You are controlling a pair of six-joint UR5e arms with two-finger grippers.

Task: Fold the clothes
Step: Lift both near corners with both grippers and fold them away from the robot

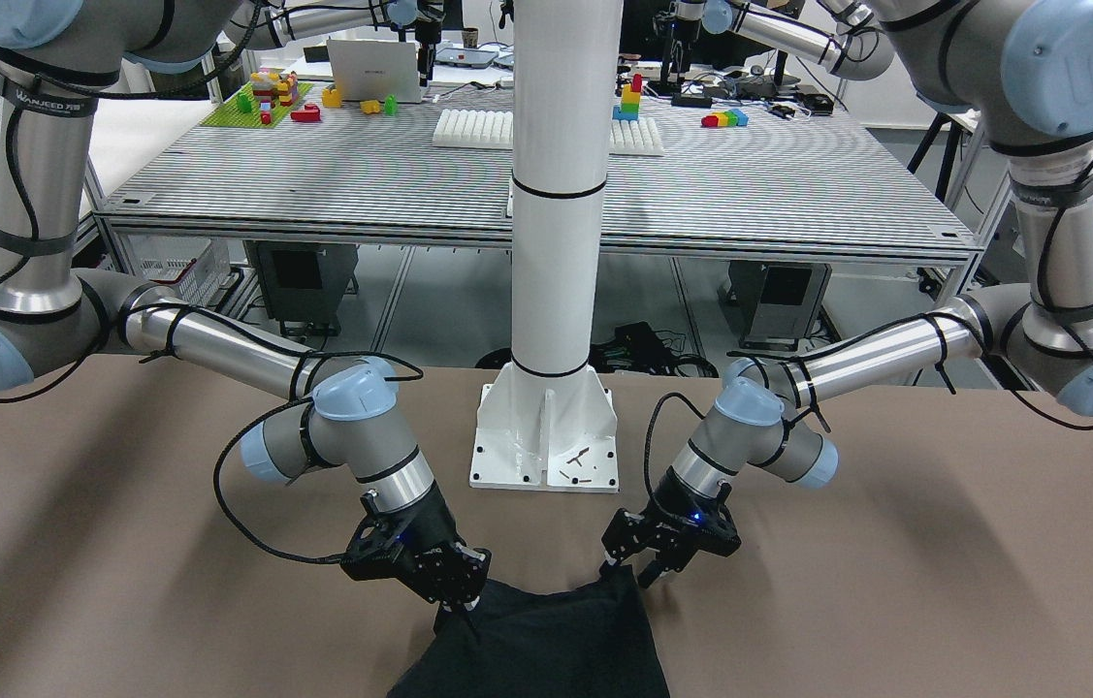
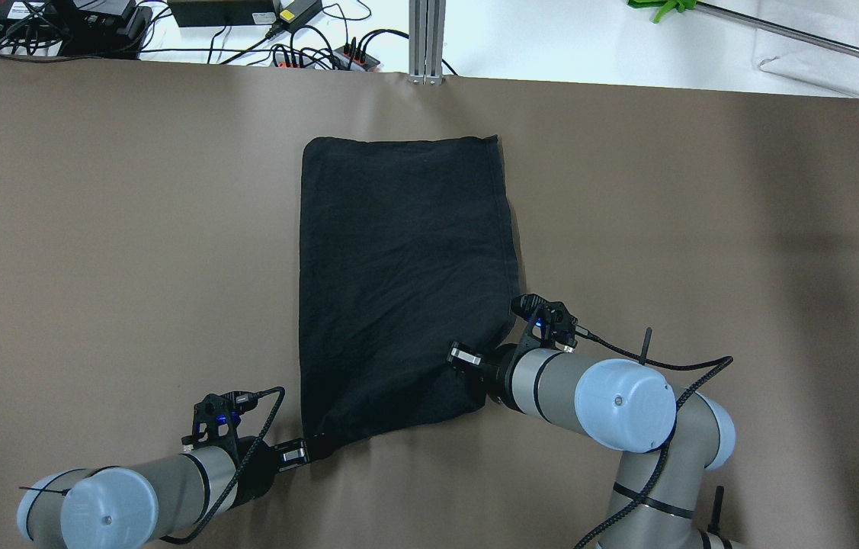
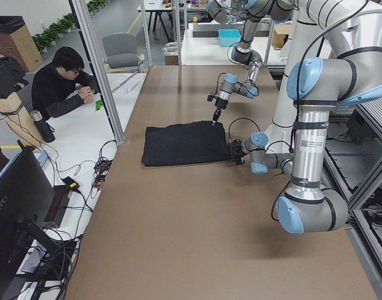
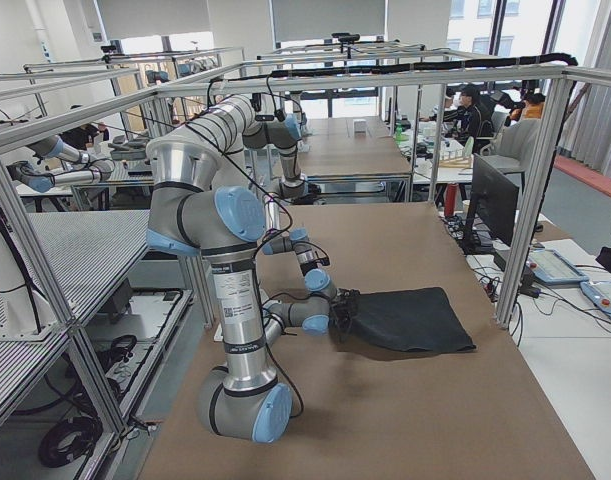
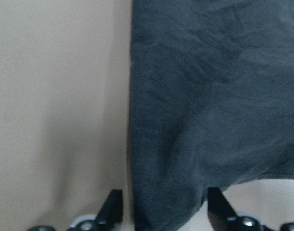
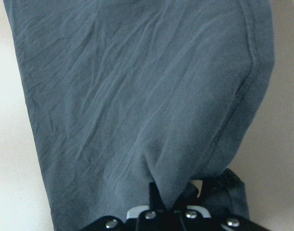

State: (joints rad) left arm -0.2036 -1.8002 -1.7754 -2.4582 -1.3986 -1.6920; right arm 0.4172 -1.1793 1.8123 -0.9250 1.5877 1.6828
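The black garment (image 2: 399, 282) lies flat on the brown table, long side running away from me. My right gripper (image 2: 459, 358) is shut on its near right edge and lifts the fabric into a small peak, as the right wrist view (image 6: 172, 204) shows. My left gripper (image 2: 312, 451) is at the near left corner. In the left wrist view its fingers (image 5: 113, 207) stand wide apart, with the corner of the garment (image 5: 204, 106) between them. In the front view the right gripper (image 1: 459, 601) pinches the cloth and the left gripper (image 1: 638, 574) is at its edge.
The white pole's base plate (image 1: 546, 446) stands on the table just behind both grippers. An aluminium post (image 2: 427, 38) and cables are at the far table edge. A seated person (image 3: 59, 87) is beyond the far side. Brown table (image 2: 703, 229) surrounds the garment.
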